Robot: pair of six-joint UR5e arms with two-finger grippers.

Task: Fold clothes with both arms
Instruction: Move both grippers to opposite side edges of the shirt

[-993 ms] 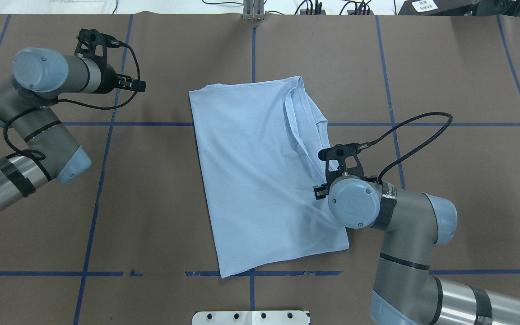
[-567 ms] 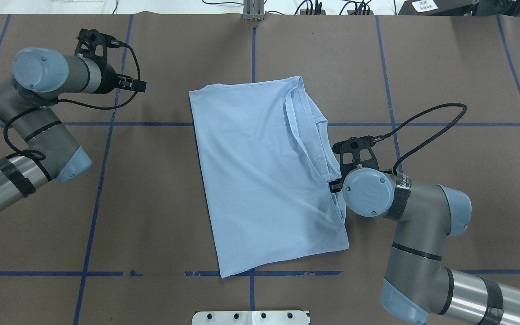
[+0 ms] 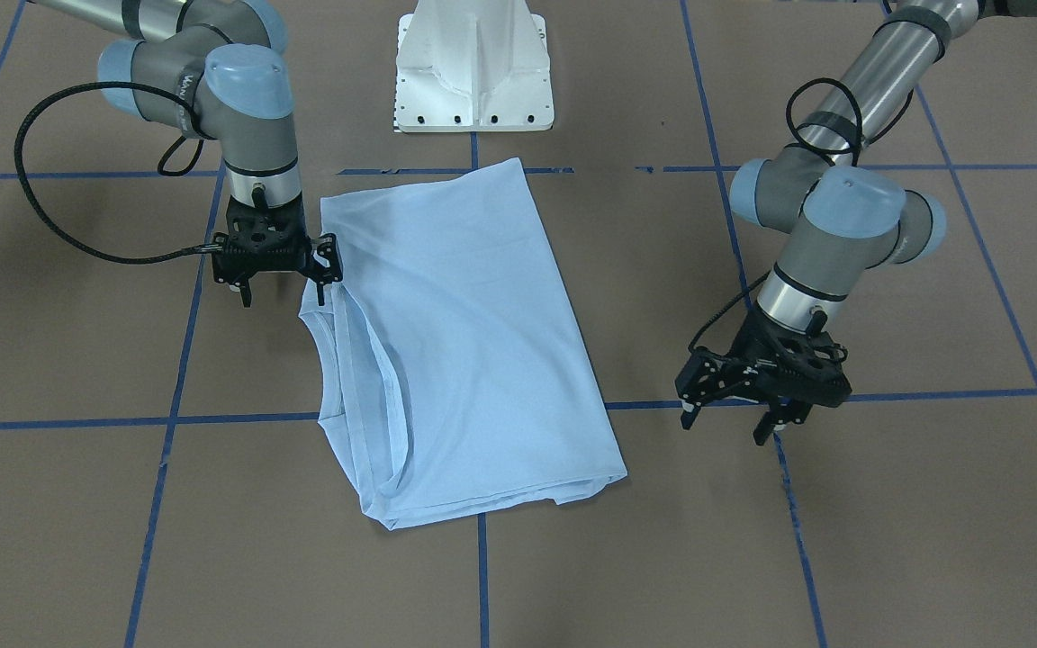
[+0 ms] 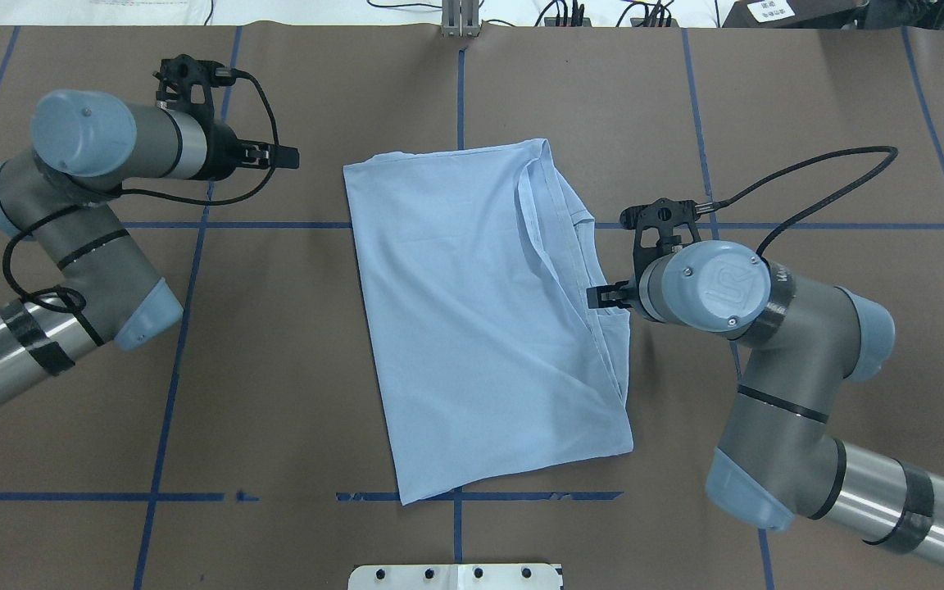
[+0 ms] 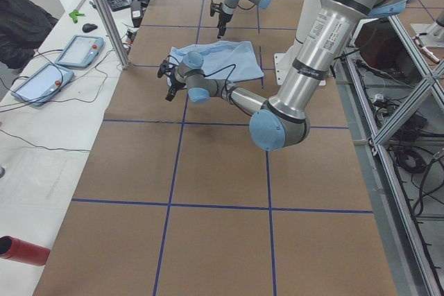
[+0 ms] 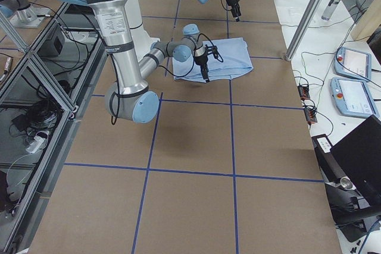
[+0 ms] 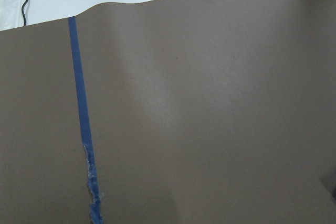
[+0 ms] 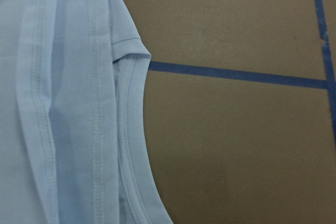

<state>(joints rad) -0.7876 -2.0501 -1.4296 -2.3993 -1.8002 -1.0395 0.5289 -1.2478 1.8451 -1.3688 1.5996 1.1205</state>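
Note:
The clothes, one light blue T-shirt (image 4: 472, 311), lie folded lengthwise in the middle of the brown table, the sleeve and collar edges stacked along the robot's right side (image 3: 347, 360). My right gripper (image 3: 284, 292) hovers open just at that edge near the collar, one finger beside the cloth; its wrist view shows the stitched hems (image 8: 68, 103) and bare table. My left gripper (image 3: 724, 425) stands open over bare table, a short way off the shirt's other long side, also visible in the overhead view (image 4: 288, 156). No print or label shows.
The white pedestal base (image 3: 473, 81) stands at the table's robot side. Blue tape lines (image 7: 81, 119) grid the brown cover. Teach pendants (image 5: 76, 50) and a red cylinder (image 5: 21, 249) lie on the white side bench beyond the far edge.
My right gripper has slid off the shirt's lower right part and moved along its right edge toward the collar. My left gripper has shifted a little toward the shirt.

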